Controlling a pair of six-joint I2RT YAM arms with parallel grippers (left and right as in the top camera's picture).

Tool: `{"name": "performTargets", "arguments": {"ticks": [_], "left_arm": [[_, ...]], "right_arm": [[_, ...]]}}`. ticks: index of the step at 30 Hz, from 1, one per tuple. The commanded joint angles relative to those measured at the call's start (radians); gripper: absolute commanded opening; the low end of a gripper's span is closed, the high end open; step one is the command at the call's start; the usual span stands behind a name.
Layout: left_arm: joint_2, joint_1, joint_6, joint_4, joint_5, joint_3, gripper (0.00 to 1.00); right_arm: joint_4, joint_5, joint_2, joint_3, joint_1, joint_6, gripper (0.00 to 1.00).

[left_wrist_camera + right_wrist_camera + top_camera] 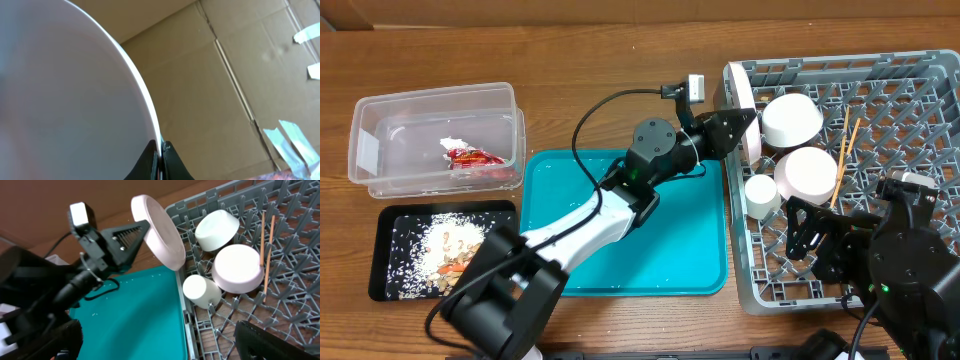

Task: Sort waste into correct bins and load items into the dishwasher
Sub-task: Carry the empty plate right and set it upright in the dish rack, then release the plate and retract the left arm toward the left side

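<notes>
Left fingers pinch rim of white plate, held on edge over left wall of dish rack, desk's right edge. Lower upright between pegs, clear of bowl, seat, then release. Right fingers wide, holding nothing

Readable text: none in any of the three views.
Red wrapper: pale print on the foil, too small and crumpled to make out.
Clear tub: a whitish patch on its left wall, no letters legible.
Cardboard: bare brown sheet with strips of pale tape, no writing legible.
Plate: plain white face, no mark to be read.
</notes>
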Motion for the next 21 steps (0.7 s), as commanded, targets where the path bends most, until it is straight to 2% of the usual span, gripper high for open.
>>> {"name": "performTargets", "arguments": {"ticks": [1,5,6,7,8,9,12,14,16,21], "left_arm": [[0.051,0.006,0.013,0.043,0.034,0.011,0.04],[0.063,0.013,0.015,0.025,0.025,0.011,0.05],[0.063,0.016,0.024,0.025,0.026,0.011,0.17],[0.063,0.020,0.043,0.025,0.027,0.011,0.43],[0.063,0.024,0.059,0.026,0.032,0.012,0.78],[0.062,0.027,0.073,0.026,0.043,0.014,1.00],[0.058,0.048,0.133,0.016,0.137,0.036,1.00],[0.040,0.063,0.153,-0.053,0.174,0.056,1.00],[-0.002,0.081,0.204,-0.200,0.185,0.086,1.00],[-0.172,0.127,0.435,-0.665,0.118,0.192,1.00]], "right_arm": [[-0.006,-0.012,-0.001,0.010,0.001,0.004,1.00],[-0.021,-0.012,-0.001,0.010,0.001,0.004,1.00],[-0.023,-0.013,-0.001,0.010,0.001,0.004,1.00],[-0.025,-0.013,-0.001,0.010,0.001,0.004,1.00],[-0.025,-0.013,-0.001,0.010,0.001,0.004,1.00],[-0.025,-0.013,-0.001,0.010,0.001,0.004,1.00],[-0.016,-0.013,-0.001,0.010,0.001,0.004,1.00],[-0.005,-0.012,-0.001,0.010,0.001,-0.002,1.00],[0.015,-0.013,-0.001,0.010,0.001,-0.011,1.00],[0.104,-0.036,0.000,0.010,0.001,-0.097,1.00]]}}
